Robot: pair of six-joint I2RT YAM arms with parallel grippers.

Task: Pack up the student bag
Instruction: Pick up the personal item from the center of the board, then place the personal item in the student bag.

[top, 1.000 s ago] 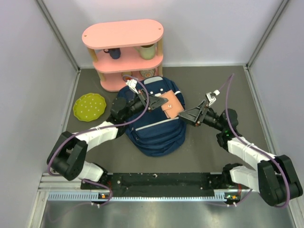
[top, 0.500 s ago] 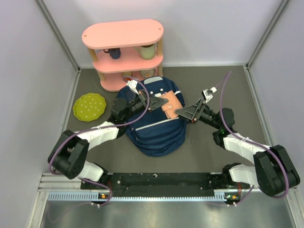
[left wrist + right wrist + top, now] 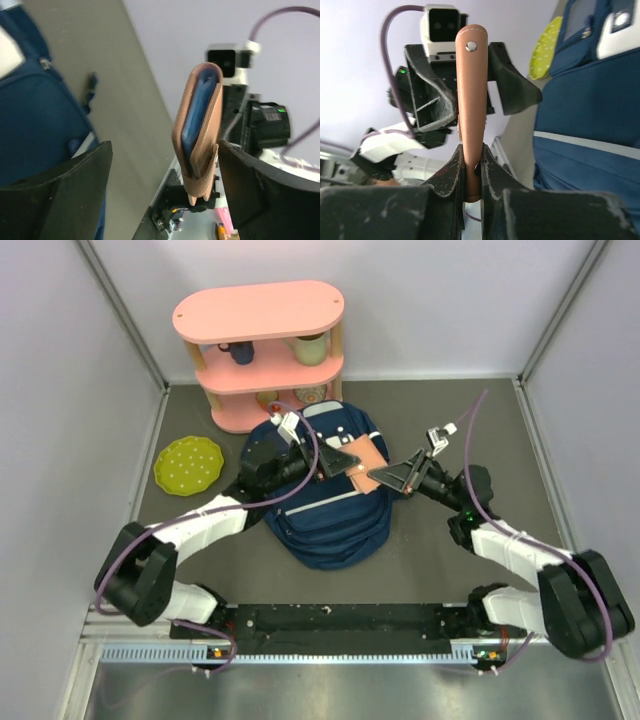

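Note:
The student bag is a navy backpack with a white stripe, lying flat in the middle of the table. Above its upper right part a tan leather wallet with a blue inside hangs in the air between both arms. My right gripper is shut on the wallet's edge, which stands pinched between the two pads. My left gripper is open; its fingers stand wide on either side of the wallet, and the right one is close beside it.
A pink two-tier shelf with cups stands behind the bag. A green plate lies at the left. Grey walls close in the left, right and back. A black rail runs along the near edge.
My left gripper has opened and let go of the wallet. My right gripper moved in from the right and closed on the wallet's other edge.

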